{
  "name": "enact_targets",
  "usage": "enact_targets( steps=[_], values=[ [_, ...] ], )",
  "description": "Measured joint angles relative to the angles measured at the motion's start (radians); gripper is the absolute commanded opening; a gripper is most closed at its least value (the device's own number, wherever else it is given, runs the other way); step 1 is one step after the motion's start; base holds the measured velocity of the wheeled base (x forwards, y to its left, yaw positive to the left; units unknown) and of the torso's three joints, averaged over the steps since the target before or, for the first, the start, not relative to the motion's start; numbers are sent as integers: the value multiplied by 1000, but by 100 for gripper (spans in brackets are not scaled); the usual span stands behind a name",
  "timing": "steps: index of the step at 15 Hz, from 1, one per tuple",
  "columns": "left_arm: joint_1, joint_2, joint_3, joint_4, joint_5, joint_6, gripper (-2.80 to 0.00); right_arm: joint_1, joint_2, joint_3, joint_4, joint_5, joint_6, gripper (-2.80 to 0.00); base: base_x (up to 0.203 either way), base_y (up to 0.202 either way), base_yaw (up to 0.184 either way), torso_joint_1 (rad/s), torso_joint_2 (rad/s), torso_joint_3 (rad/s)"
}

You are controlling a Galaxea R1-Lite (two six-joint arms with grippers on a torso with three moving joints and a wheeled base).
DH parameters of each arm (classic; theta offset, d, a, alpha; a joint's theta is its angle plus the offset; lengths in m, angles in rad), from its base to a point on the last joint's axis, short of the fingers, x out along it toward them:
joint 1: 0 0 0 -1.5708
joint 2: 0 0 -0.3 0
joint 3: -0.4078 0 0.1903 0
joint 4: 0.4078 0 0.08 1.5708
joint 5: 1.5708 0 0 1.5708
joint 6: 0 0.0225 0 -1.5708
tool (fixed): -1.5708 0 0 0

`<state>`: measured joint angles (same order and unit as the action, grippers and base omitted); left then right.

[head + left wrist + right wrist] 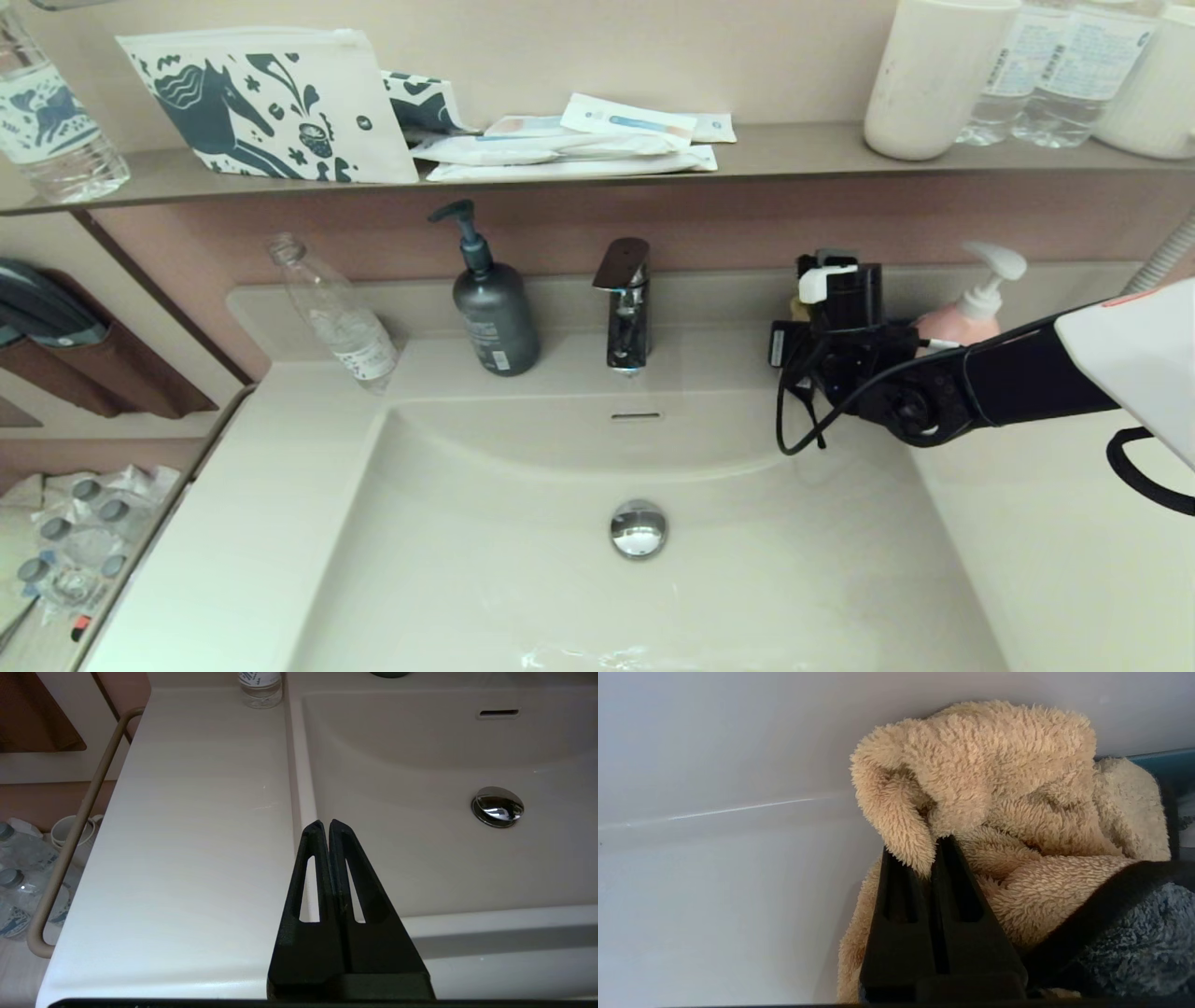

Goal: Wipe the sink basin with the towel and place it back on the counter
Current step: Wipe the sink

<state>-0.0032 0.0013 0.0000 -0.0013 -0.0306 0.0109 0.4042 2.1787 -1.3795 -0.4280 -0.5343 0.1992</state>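
Note:
The towel (999, 788) is a fluffy mustard cloth with black trim, bunched on the counter (1055, 541) against the low back ledge. My right gripper (934, 847) is shut on a fold of it. In the head view that arm's wrist (845, 317) hides nearly all the towel, at the back right next to a pink pump bottle (971, 313). The sink basin (523, 579) lies below, with its chrome drain plug (639, 528) and slot overflow (636, 416). My left gripper (325, 823) is shut and empty over the basin's left rim (299, 788), beside the counter (187, 835).
A chrome faucet (625, 299), a grey pump bottle (493, 313) and a clear empty bottle (341, 322) stand along the back ledge. The wall shelf (794, 149) above holds pouches, a white cup (934, 75) and water bottles. A towel rail (74, 830) runs along the counter's left side.

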Motion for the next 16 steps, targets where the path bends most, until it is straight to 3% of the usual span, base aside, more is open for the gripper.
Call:
enact_targets(
  steps=[9,12,16],
  values=[
    [0,0,0,0,0,0,-280,302,32,-37,11,-4,1,-280,0,0,0,0,0,0],
    [0,0,0,0,0,0,-280,309,43,-46,7,-3,1,-280,0,0,0,0,0,0],
    [0,0,0,0,0,0,-280,216,-6,32,3,-1,-3,-280,0,0,0,0,0,0]
  ],
)
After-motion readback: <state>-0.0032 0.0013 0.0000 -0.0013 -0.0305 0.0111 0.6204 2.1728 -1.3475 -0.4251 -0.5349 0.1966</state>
